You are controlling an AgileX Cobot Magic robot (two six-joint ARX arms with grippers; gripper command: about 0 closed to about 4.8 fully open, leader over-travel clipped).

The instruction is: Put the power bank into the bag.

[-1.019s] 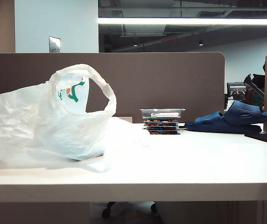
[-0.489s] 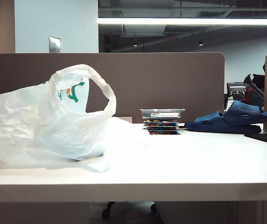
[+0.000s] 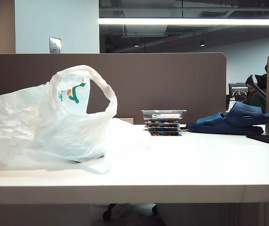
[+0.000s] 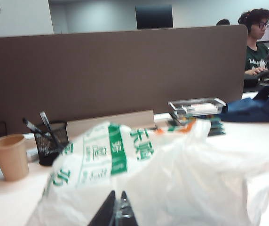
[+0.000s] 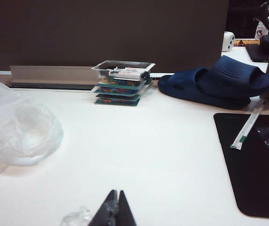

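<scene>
Power bank not visible in any view; cannot tell if inside large crinkly translucent white plastic bag [image 3: 45, 122], slumped on white table [image 3: 195, 160], bulk toward left side.

Left gripper [image 4: 116, 213] by bag, fingers pressed together, empty. Right gripper [image 5: 113, 211] well above bare table, likewise.

Likely placing done. Next: confirm.
</scene>
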